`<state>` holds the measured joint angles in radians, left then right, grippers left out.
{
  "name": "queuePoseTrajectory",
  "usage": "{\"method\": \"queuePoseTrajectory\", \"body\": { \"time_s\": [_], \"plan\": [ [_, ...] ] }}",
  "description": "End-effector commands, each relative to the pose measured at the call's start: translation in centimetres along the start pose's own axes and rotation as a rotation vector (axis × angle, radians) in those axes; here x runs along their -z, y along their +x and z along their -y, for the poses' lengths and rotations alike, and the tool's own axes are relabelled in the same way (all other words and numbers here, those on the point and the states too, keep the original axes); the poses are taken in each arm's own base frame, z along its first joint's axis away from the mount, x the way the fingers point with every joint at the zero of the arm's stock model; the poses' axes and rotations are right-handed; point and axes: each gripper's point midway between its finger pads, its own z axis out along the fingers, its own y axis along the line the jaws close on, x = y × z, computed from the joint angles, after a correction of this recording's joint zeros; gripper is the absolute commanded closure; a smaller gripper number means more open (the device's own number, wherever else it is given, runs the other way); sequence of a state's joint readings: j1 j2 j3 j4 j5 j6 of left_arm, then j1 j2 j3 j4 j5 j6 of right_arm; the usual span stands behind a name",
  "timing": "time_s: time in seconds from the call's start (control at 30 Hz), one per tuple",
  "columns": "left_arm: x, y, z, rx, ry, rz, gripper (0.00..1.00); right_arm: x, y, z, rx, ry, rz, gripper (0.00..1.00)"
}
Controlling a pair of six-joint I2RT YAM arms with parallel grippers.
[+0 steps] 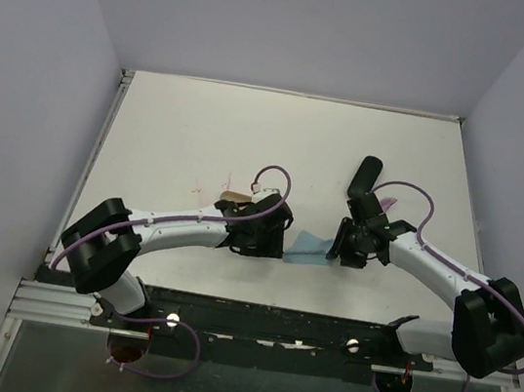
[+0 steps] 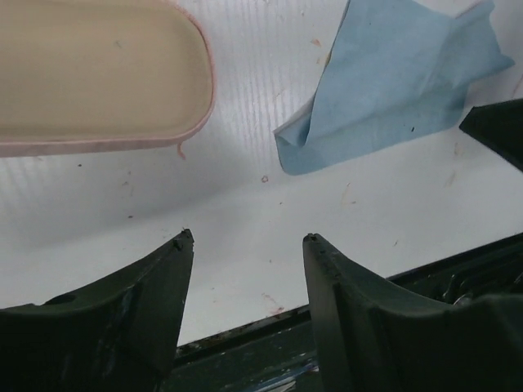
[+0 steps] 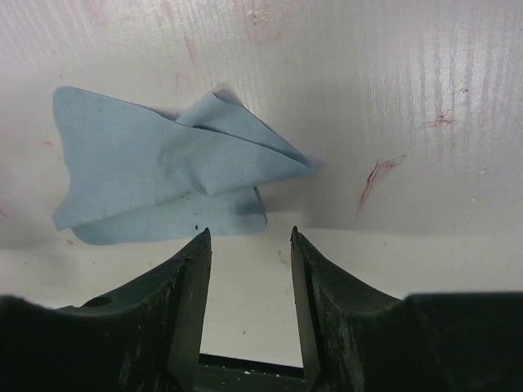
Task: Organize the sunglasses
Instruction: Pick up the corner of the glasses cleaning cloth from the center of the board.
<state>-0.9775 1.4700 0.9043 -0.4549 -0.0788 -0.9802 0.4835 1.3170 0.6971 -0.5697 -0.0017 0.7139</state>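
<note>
Although the task is about the sunglasses, we cannot find either pair plainly in any view, and that decides how we read the coming move. Our left hand (image 2: 248, 235) stands open, its fingers well apart with only bare desk (image 1: 203, 128) between them. Our right hand (image 3: 249, 231) is open too, with a narrower gap, and grips nothing.

Just ahead of the right hand's fingertips lies a crumpled light blue cloth (image 3: 163, 171). The same cloth sits ahead and to the right of the left hand, so it lies between the two. Ahead and to the left of the left hand is an open pink case (image 2: 98, 69), its cream inside bare as far as we can see. A black case (image 1: 365, 175) lies beyond the right hand, well apart from the left.

From above, a pale pinkish patch (image 1: 394, 207) shows close beside the right wrist, behind that hand's fingers. It may be the pink-purple pair, but it is too small to be sure, and we cannot tell its long axis. If it is, we judge the right arm far nearer, though that hand would first have to turn back toward it.
</note>
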Motion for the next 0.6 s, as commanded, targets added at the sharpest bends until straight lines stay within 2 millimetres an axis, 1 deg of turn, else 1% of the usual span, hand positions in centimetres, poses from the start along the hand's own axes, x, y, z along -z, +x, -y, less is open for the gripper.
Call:
{"method": "queuePoseTrajectory", "body": {
  "time_s": [0.0, 0.03, 0.1, 0.17, 0.27, 0.4, 0.57],
  "plan": [
    [-2.2, -0.5, 1.7, 0.120, -0.031, -0.015, 0.39, -0.7, -0.2, -0.6, -0.014, -0.034, 0.030, 0.49],
    [-2.7, -0.3, 2.0, 0.123, -0.028, -0.024, 0.40, -0.8, -0.2, -0.5, -0.015, -0.034, 0.030, 0.49],
    [-3.2, -0.1, 2.3, 0.140, -0.034, -0.029, 0.44, -1.0, -0.4, 0.3, -0.013, -0.001, 0.057, 0.50],
    [-3.4, 0.0, 2.4, 0.163, -0.045, -0.030, 0.46, -1.2, -0.4, 0.6, -0.014, 0.005, 0.067, 0.50],
    [-4.3, 0.4, 2.0, 0.198, -0.084, -0.030, 0.55, -1.4, -0.2, 1.0, -0.009, 0.012, 0.073, 0.50],
    [-5.6, 0.8, 1.8, 0.220, -0.118, -0.048, 0.59, -1.4, -0.1, 1.4, -0.004, 0.012, 0.089, 0.51],
    [-6.5, 0.7, 1.8, 0.235, -0.163, -0.057, 0.63, -1.4, 0.3, 1.5, -0.001, -0.007, 0.092, 0.51]
  ]
}}
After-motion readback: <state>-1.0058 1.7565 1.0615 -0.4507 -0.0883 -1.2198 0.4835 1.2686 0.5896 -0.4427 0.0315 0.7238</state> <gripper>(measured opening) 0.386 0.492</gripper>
